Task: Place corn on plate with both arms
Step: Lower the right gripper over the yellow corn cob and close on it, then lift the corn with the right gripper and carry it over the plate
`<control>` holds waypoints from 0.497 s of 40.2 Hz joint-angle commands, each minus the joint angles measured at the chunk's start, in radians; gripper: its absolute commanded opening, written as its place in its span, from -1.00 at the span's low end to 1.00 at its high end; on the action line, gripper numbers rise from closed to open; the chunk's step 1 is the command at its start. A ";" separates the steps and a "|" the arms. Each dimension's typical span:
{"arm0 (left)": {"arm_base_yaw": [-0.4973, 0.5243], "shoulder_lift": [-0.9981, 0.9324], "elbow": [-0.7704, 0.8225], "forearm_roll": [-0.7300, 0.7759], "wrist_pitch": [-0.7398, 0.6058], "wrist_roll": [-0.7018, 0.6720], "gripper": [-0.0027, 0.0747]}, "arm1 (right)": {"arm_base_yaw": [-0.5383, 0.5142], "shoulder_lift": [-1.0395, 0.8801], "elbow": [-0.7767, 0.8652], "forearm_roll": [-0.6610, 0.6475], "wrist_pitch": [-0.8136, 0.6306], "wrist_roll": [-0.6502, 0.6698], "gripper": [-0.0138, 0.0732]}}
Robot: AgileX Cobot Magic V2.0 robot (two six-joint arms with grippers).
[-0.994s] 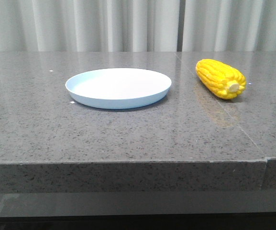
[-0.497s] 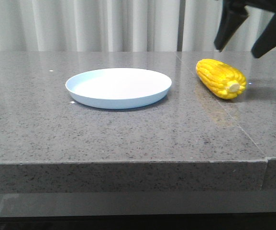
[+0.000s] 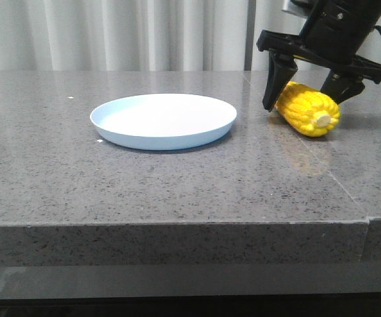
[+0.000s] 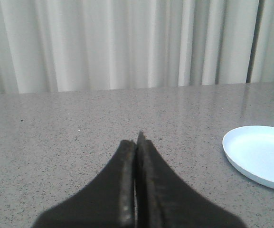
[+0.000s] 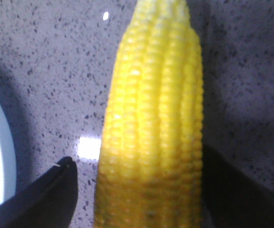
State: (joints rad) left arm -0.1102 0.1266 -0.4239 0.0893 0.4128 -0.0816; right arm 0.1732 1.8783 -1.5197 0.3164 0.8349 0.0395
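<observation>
Yellow corn (image 3: 306, 107): likely rigid, rounded, prone to rolling; right gripper (image 3: 307, 92) spread astride its middle, left gripper (image 4: 136, 142) pressed together.

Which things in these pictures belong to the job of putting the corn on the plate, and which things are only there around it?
Belonging to the job:
- corn, lying on the table right of the plate
- plate, nothing on it
- right gripper, open, fingers on either side of the corn
- left gripper, shut, holding nothing

Only there:
- grey speckled table
- pale curtain behind
</observation>
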 commanded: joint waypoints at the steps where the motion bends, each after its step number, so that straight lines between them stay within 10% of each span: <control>1: 0.001 0.012 -0.025 0.000 -0.077 -0.001 -0.98 | -0.001 -0.050 -0.034 0.025 -0.013 -0.016 0.46; 9: 0.001 0.012 -0.025 0.000 -0.077 -0.001 -0.98 | -0.001 -0.056 -0.036 0.025 -0.016 -0.016 -0.24; 20: 0.001 0.012 -0.025 0.000 -0.077 -0.001 -0.98 | 0.009 -0.145 -0.036 0.025 -0.023 -0.014 -0.25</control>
State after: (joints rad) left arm -0.1102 0.1266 -0.4239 0.0893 0.4128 -0.0816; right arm 0.1759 1.8298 -1.5211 0.3201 0.8463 0.0395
